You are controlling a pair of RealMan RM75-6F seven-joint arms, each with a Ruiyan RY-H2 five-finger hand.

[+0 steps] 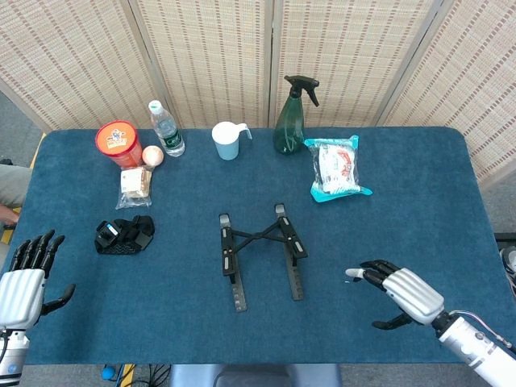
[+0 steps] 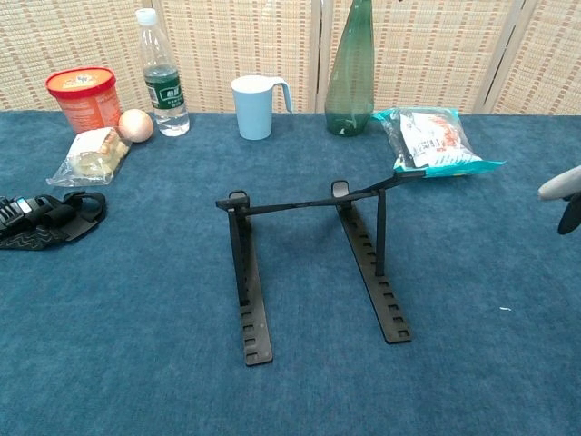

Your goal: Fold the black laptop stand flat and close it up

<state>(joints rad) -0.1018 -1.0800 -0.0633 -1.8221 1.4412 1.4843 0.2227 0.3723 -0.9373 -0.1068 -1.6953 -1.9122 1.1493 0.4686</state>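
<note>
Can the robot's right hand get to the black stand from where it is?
Probably yes. The right robot hand is open beside the black laptop stand, and only bare blue table lies between them.

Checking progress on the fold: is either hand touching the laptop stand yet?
No, the right hand hovers open, apart from the laptop stand, and the left hand sits at the table's edge.
</note>
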